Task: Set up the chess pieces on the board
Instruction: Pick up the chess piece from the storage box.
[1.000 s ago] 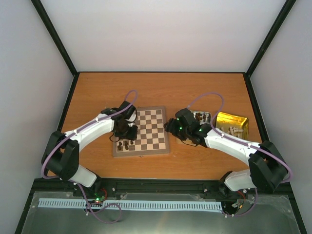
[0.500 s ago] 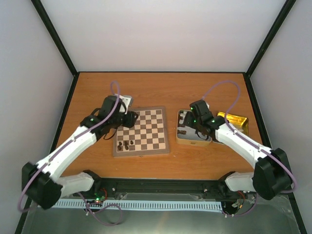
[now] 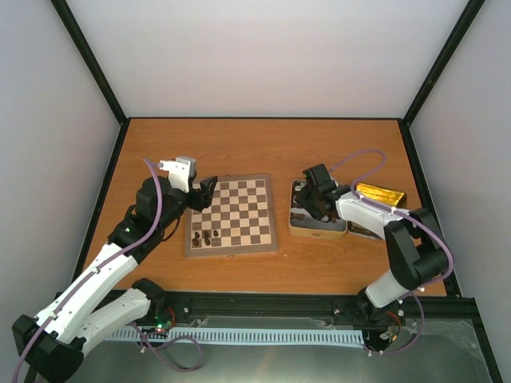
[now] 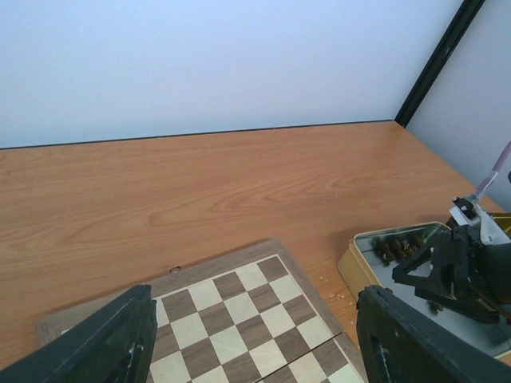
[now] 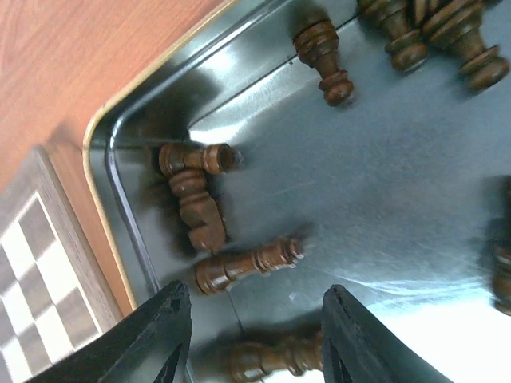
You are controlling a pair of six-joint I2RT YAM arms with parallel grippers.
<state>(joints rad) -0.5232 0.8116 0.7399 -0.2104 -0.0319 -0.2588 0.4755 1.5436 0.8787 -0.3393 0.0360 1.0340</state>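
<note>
Chess pieces (image 3: 207, 237) of the dark-brown set, only a few, sat in a small cluster on the board (image 3: 243, 209) near its front-left corner, and the other squares in view were bare. The board lay flat on the counter (image 3: 263, 148), left of centre. A silver tin (image 3: 319, 232) lay just beside its right edge, and a gold tin (image 3: 382, 194) lay beyond that. The left end effector (image 4: 254, 319) hung above the board's far-left corner, released, its two dark fingers (image 4: 104, 339) spread wide with nothing between them. The left wrist view showed checkered squares below and the silver tin off to the right. The right end effector (image 5: 257, 311) was down inside the silver tin, close to the floor at the corner nearest the board. More dark pieces lay on their sides on the tin's floor: two crossed near the wall, one loose in the middle, and several bunched at the far end. The fingers were parted either side of one such lying piece (image 5: 271, 359), and a gap on one side showed it was not clamped.
</note>
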